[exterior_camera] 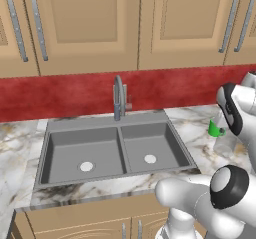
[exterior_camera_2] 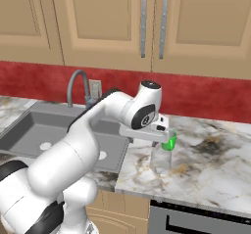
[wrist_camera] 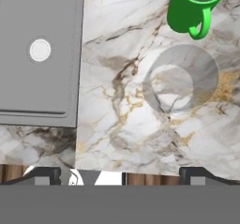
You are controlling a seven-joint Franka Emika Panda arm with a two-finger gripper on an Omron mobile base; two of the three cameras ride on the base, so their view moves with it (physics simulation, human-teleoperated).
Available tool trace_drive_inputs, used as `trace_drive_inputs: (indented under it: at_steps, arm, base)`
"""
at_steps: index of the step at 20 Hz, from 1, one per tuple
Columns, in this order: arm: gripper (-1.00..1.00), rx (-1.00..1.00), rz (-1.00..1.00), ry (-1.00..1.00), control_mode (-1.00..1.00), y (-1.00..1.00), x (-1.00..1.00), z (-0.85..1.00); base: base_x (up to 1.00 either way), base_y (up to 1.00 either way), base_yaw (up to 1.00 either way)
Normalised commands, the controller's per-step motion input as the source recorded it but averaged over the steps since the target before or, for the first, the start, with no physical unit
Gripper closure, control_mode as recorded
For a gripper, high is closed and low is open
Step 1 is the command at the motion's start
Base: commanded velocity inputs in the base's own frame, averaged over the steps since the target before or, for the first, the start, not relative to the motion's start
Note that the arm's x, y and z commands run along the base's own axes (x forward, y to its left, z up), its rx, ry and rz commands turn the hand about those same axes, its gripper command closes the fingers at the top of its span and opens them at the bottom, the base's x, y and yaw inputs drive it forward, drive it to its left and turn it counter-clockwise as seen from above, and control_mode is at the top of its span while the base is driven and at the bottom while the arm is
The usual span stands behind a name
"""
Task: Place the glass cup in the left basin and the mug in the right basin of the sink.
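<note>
Gripper stands with its jaws spread wide and nothing between them, held above the marble counter to the right of the sink. In the hand view the two dark fingertips sit far apart at the bottom edge, over the counter's front lip. Just beyond them the glass cup stands upright on the counter, seen from above through its open rim, free of the fingers. Just behind it, near but apart, the mug stands upright with its handle turned toward the glass cup. In the right base view the hand hangs directly above both vessels. Left of them lies the right basin, then the central divider, then the left basin; each bowl shows only its pale drain. The faucet rises behind the divider, against the red backsplash, below the wooden cabinets
</note>
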Motion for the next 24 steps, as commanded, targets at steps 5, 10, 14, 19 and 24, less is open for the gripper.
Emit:
trace_drive_inputs:
  at_steps: [5,10,14,19,24]
  arm:
    - [-1.00,0.00,0.00,0.02,-1.00,0.00,0.00,-0.14]
    - [-1.00,0.00,0.00,0.00,-1.00,0.00,0.00,-0.09]
    - [-1.00,0.00,0.00,0.00,-1.00,0.00,0.00,-0.07]
    - [-1.00,0.00,0.00,0.00,-1.00,0.00,0.00,-0.09]
    - [-1.00,0.00,0.00,0.02,-1.00,0.01,0.03,-0.13]
  base:
    - [0.00,0.00,0.00]
    - [0.00,0.00,0.00]
    - [0.00,0.00,0.00]
    - [0.00,0.00,0.00]
    - [0.00,0.00,0.00]
